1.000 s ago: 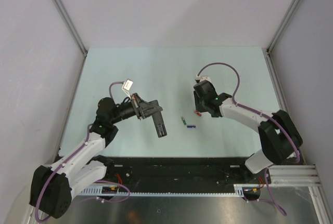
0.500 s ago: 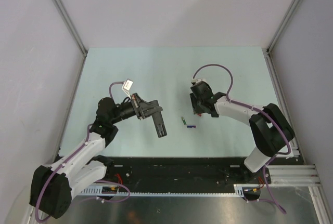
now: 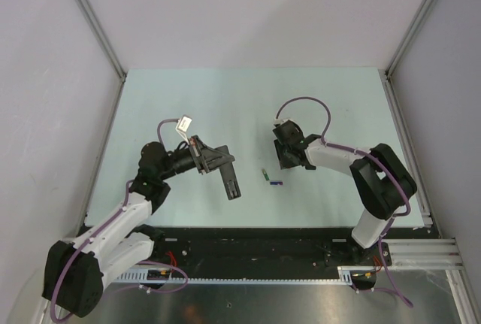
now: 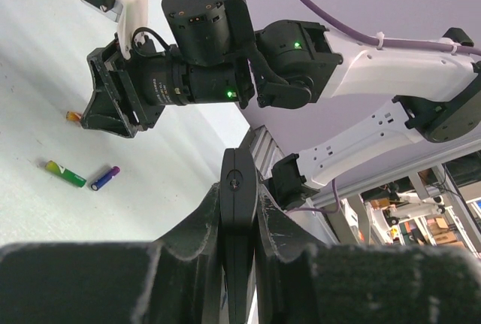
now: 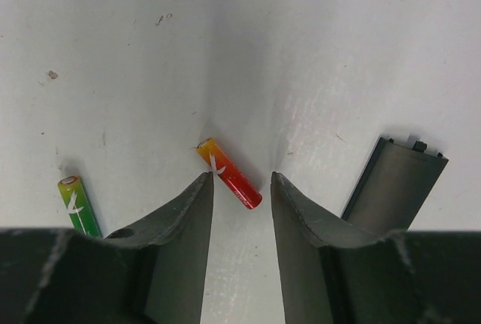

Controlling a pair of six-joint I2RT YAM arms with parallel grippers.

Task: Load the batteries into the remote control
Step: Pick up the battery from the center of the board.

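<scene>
The pale worktop (image 3: 225, 98) is closed in by plain walls along its left, right and far edges, while the arm bases sit along its near edge. The far half of the worktop is open, and room is also left along the left and right edges beside each arm. Everything is gathered in the middle band, nearer the near edge than the far one.

The remote control (image 3: 231, 185) is held off the surface left of centre, clamped by one end in the left gripper (image 3: 219, 168), whose fingers are pressed against its two sides. In the left wrist view it is seen edge-on. Its free end is angled towards the near edge. Whether anything lies in its recess cannot be told.

The right gripper (image 5: 240, 181) is lowered to the worktop right of centre with its fingers apart. The red battery (image 5: 229, 174) lies flat and slantwise on the surface, one end reaching between the two fingertips and just beside the left one; it is not pinched. A dark flat piece with small tabs (image 5: 391, 181) lies just outside the other finger.

The green battery (image 3: 264, 174) and the blue-purple battery (image 3: 276, 183) lie close together on the surface between the remote control and the right gripper, nearer the latter.
</scene>
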